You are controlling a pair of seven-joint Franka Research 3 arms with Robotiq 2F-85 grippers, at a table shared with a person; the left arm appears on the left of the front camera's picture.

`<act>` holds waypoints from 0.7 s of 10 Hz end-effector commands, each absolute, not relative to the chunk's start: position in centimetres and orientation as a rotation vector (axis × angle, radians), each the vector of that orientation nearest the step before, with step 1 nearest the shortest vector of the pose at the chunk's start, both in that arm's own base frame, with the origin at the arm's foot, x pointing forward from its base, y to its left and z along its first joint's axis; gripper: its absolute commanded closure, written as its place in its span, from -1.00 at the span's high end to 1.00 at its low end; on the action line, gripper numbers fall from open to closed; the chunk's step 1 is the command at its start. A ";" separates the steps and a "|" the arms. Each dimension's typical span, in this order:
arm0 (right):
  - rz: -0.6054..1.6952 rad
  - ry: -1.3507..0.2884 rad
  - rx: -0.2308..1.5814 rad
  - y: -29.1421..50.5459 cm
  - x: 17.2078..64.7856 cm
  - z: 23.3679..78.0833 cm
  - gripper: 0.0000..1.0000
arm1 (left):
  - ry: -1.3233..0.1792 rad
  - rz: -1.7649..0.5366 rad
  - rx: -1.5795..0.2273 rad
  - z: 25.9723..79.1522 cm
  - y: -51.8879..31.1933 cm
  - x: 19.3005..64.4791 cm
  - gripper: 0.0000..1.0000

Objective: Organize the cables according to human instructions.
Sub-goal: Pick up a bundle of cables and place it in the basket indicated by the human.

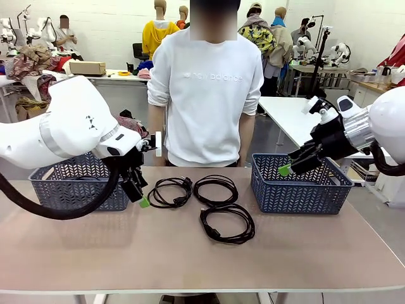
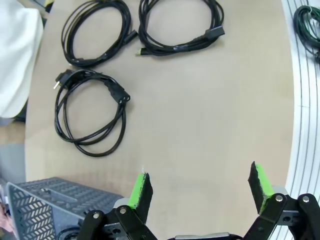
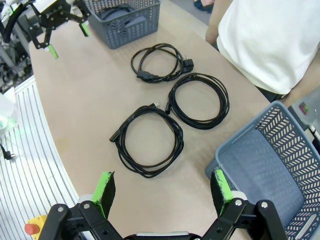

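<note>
The left claw (image 2: 200,184) stands wide open, its green pads (image 2: 141,187) well apart with nothing between them. It hangs fingers-down over bare tabletop (image 1: 190,266), just off the right end of the left basket (image 1: 66,190). Taking the front view as a dial centred on that claw, the nearest of the cables, the left coil (image 1: 169,191), lies flat on the tabletop close by at 3 o'clock, with a round plug (image 3: 189,62) at its far edge. Farther along the same 3 o'clock line lies the middle coil (image 1: 216,190), just beside the first; whether the two touch I cannot tell. The near coil (image 1: 227,223) lies at about 4 o'clock, close against the middle coil's near edge. A fourth coil (image 3: 120,12) lies inside the left basket, dark against the grey mesh.

The right claw (image 3: 162,186) is spread just as wide and holds nothing. It hangs above the left end of the right basket (image 1: 316,190), angled down toward the tabletop. From it, the three loose coils lie between 7 and 9 o'clock.

At the tabletop's 12 o'clock, a person (image 1: 209,126) stands at the far edge in a white sweatshirt (image 1: 190,107) whose pale chest lettering (image 1: 212,77) reads "new balance".
</note>
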State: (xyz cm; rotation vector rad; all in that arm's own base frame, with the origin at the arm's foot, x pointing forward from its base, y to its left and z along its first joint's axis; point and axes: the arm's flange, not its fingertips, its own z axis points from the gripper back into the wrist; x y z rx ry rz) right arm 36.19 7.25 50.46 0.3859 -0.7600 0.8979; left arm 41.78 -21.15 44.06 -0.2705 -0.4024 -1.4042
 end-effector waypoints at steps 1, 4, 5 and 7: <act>0.899 -0.769 0.406 7.3 36.3 50.4 1.00 | -0.398 -1.416 -0.277 44.2 -21.1 41.8 1.00; 0.899 -0.769 0.406 7.3 36.3 50.4 1.00 | -0.398 -1.416 -0.277 44.2 -21.1 41.8 1.00; 0.899 -0.769 0.406 7.3 36.3 50.4 1.00 | -0.398 -1.416 -0.277 44.2 -21.1 41.8 1.00; 0.899 -0.769 0.406 7.3 36.3 50.4 1.00 | -0.398 -1.416 -0.277 44.2 -21.1 41.8 1.00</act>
